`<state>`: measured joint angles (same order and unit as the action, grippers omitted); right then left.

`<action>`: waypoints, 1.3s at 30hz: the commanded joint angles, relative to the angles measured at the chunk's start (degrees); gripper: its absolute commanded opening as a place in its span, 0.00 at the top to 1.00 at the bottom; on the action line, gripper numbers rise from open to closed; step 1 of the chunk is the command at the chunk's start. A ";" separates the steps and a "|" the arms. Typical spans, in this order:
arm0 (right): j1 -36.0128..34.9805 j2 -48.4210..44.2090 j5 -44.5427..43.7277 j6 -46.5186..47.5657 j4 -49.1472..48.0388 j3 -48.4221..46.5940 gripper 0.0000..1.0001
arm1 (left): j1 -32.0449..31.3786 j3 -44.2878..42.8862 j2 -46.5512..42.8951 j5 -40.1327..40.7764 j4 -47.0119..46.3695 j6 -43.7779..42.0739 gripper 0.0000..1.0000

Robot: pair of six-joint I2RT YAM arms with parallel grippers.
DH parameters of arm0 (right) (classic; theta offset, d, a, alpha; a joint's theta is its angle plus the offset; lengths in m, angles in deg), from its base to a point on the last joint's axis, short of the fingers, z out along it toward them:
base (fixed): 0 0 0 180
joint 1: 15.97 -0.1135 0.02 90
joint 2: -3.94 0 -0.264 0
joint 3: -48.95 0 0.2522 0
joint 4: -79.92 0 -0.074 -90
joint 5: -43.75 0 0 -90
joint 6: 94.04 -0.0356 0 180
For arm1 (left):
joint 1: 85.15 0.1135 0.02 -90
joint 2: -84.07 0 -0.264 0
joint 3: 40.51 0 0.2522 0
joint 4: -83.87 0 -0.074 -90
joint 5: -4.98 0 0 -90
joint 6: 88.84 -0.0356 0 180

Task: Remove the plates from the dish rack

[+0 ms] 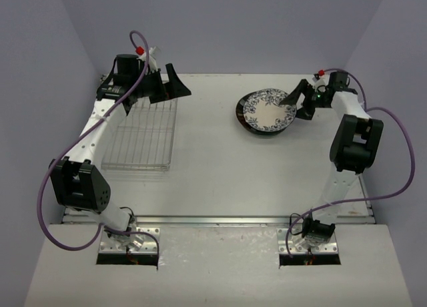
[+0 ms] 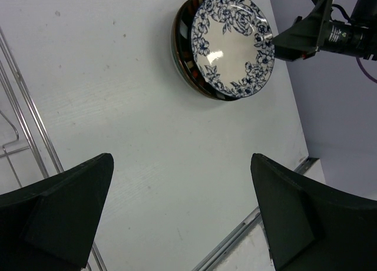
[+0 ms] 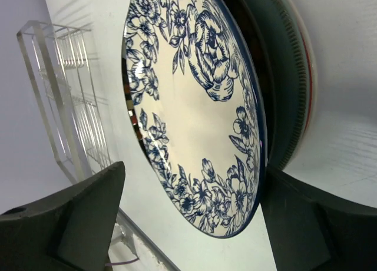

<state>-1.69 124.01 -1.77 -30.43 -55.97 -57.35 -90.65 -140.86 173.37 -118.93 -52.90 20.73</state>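
Note:
The plates [image 1: 265, 113] lie in one stack on the table at the far right. On top is a white plate with a dark blue flower pattern [image 2: 231, 44] [image 3: 194, 106], with dark and teal plates [image 3: 285, 76] under it. The dish rack [image 1: 141, 135] stands at the left with no plates in it; its wires show in the left wrist view [image 2: 23, 118]. My right gripper [image 1: 291, 97] [image 3: 194, 168] is open, with its jaws astride the top plate's right rim. My left gripper [image 1: 169, 87] [image 2: 182, 212] is open and empty, above the rack's far right corner.
Grey walls close in the table at the back and both sides. A metal rail [image 1: 220, 219] runs along the table's near edge. My right arm [image 1: 353, 143] stands at the right edge and my left arm [image 1: 83, 147] reaches along the rack's left side.

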 commanded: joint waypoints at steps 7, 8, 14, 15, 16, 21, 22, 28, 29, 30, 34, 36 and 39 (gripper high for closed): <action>-4.14 -2.01 -11.47 9.75 8.30 -8.05 0.02 | 0.49 -1.48 -1.94 0.53 -1.69 -0.69 0.00; -4.79 -1.82 -13.23 10.59 9.14 -8.58 0.01 | 0.49 -1.48 -2.03 0.70 -1.61 -0.76 0.00; -7.91 1.41 -20.77 14.03 13.94 -12.93 0.01 | 0.49 -1.47 -2.55 1.14 -1.25 -1.21 0.00; -8.33 1.70 -21.83 14.41 14.04 -13.08 0.01 | 0.49 -1.38 -2.60 1.28 -1.16 -1.31 0.00; -8.71 1.92 -22.80 14.74 14.12 -13.22 0.01 | 0.49 -1.31 -2.65 1.41 -1.11 -1.40 0.00; -10.15 2.62 -26.08 16.02 14.83 -14.03 0.01 | 0.49 -1.22 -2.64 1.98 -1.08 -1.64 0.00; -10.30 2.84 -26.55 16.45 15.39 -14.36 0.01 | 0.49 -1.29 -2.64 2.22 -1.08 -1.64 0.00; -10.42 0.82 -30.58 17.96 17.06 -14.76 0.01 | 0.49 -0.93 -3.86 6.42 -0.10 -3.11 0.00; -10.40 -0.41 -30.62 18.33 17.11 -14.56 0.01 | 0.49 -0.78 -4.30 7.55 0.17 -3.96 0.00; -10.35 -2.44 -30.41 18.69 17.11 -14.40 0.01 | 0.49 -0.78 -4.55 8.68 0.53 -5.13 0.00; -10.42 -9.49 -27.52 20.50 17.02 -13.90 0.01 | 0.40 -0.15 -6.94 13.47 2.16 -9.54 0.00; -10.34 -14.99 -25.08 21.69 16.52 -12.88 0.01 | 0.40 1.13 -8.38 18.34 3.26 -12.51 0.00; -10.42 -22.76 -22.37 22.18 13.87 -5.86 0.01 | 0.49 4.83 -10.89 24.29 3.40 -16.61 0.00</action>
<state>-12.04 114.79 -28.70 -10.76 -39.00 -67.31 -90.65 -139.14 167.35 -103.94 -49.68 11.40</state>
